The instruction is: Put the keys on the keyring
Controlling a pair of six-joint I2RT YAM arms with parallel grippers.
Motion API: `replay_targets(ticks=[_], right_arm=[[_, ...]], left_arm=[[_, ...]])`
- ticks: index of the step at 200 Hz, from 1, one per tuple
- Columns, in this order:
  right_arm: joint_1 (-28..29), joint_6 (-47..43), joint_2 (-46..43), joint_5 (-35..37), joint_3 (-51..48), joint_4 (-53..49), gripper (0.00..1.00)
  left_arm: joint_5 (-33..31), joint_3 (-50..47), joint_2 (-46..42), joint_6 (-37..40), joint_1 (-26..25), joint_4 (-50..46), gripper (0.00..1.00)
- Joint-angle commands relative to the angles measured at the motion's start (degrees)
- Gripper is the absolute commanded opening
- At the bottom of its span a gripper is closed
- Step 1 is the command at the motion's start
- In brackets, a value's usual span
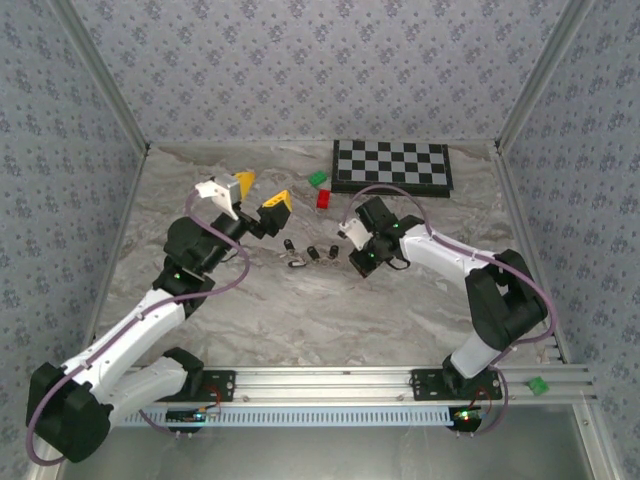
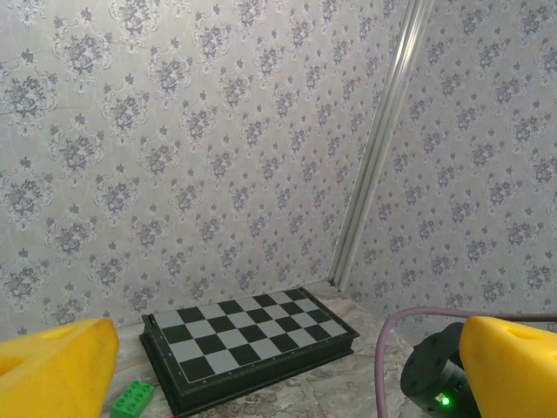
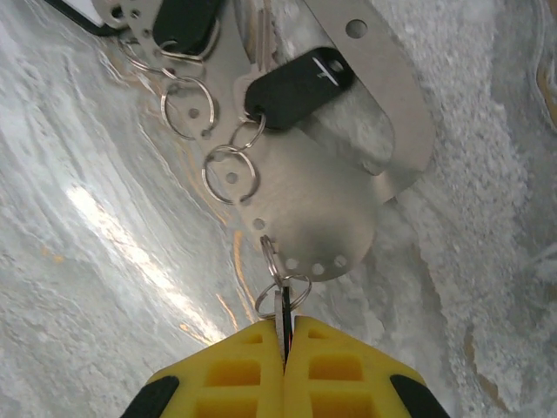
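Yellow ribbed pads (image 3: 235, 374) of the right gripper (image 3: 285, 335) fill the bottom of the right wrist view, clenched together on a thin dark strip (image 3: 283, 320) that stands edge-on between their tips; whether that strip is a key I cannot tell. A small silvery wire keyring (image 3: 283, 296) sits right at those tips, hanging from a hole in the rim of a shiny flat metal plate (image 3: 331, 209). More thin wire rings (image 3: 228, 174) hang at other holes farther along the plate, and the keys (image 3: 300, 87), with black oval plastic heads, lie on its far end. From the top external view, the keys lie close together at mid-table on the marbled grey-white table (image 1: 300, 310), just left of the right arm's wrist. The left gripper (image 1: 260, 193) is raised off the table and released, its own yellow pads (image 2: 52, 370) wide apart. Beyond it lie a black-and-white folding chessboard (image 2: 248, 340), a green plastic block (image 2: 130, 399) and a red plastic block (image 1: 324, 197).
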Motion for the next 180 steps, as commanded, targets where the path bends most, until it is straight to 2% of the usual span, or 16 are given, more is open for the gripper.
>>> replay_targets(ticks=[1, 76, 180], right_arm=[[0.2, 0.5, -0.3, 2.9, -0.6, -2.8, 0.00], [0.7, 4.4, 1.7, 4.6, -1.2, -8.4, 0.01], [1.8, 7.7, 2.0, 2.3, -3.2, -10.5, 0.06]], left_arm=[[0.8, 0.1, 0.4, -0.9, 0.3, 3.0, 1.00], [0.8, 0.3, 1.0, -0.9, 0.5, 3.2, 1.00], [0.8, 0.2, 1.2, -1.4, 0.7, 3.5, 1.00]])
